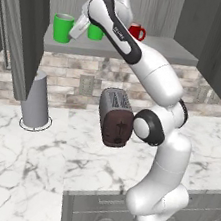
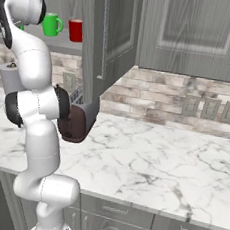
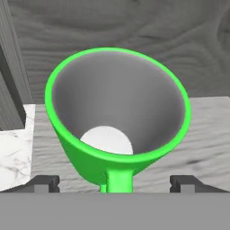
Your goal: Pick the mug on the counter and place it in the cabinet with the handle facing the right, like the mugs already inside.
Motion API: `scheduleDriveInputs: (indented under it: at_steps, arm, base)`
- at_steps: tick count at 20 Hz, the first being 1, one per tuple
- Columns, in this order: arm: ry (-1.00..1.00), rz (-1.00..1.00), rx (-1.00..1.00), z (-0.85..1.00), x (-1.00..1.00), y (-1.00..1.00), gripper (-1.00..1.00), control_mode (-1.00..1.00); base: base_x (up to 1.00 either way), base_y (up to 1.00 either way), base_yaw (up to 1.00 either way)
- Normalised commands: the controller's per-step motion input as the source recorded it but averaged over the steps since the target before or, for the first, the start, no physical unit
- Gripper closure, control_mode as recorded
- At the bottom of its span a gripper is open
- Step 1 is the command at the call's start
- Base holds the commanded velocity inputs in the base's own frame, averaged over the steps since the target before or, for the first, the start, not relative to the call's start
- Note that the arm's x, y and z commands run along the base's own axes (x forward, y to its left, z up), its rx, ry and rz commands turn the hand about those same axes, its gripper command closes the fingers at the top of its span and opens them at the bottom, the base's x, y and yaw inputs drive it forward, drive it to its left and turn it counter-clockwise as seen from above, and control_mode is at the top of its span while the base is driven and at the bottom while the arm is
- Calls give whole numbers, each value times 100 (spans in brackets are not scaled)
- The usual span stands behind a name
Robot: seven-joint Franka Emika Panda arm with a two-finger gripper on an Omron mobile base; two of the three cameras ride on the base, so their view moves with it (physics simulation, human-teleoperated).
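Evidently the mug (image 3: 117, 130) was set on the cabinet (image 3: 211, 134) shelf, mid-frame; the gripper (image 3: 115, 183) was spread wide, holding nothing.

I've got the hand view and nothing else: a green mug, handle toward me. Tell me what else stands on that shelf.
Observer: A second green mug and a red mug stand to the right of your mug, which is leftmost.
Operator: Give me their handle directions.
Observer: The second green mug's handle points right in the right base view. The red mug's handle points right in the left base view.
Operator: Report what's on the counter below.
Observer: A toaster and a grey cylinder stand on the counter.
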Motion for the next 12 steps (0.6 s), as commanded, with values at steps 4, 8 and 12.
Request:
scheduleDriveInputs:
  at_steps: [4, 8, 12]
  arm:
    - [-5, 0, 0, 0, 0, 11, -100, -100]
    - [-9, -1, 2, -5, 0, 6, -100, -100]
    - [-13, -2, 6, -8, 0, 0, -100, -100]
  base:
    - [0, 0, 0]
    - [0, 0, 0]
    - [0, 0, 0]
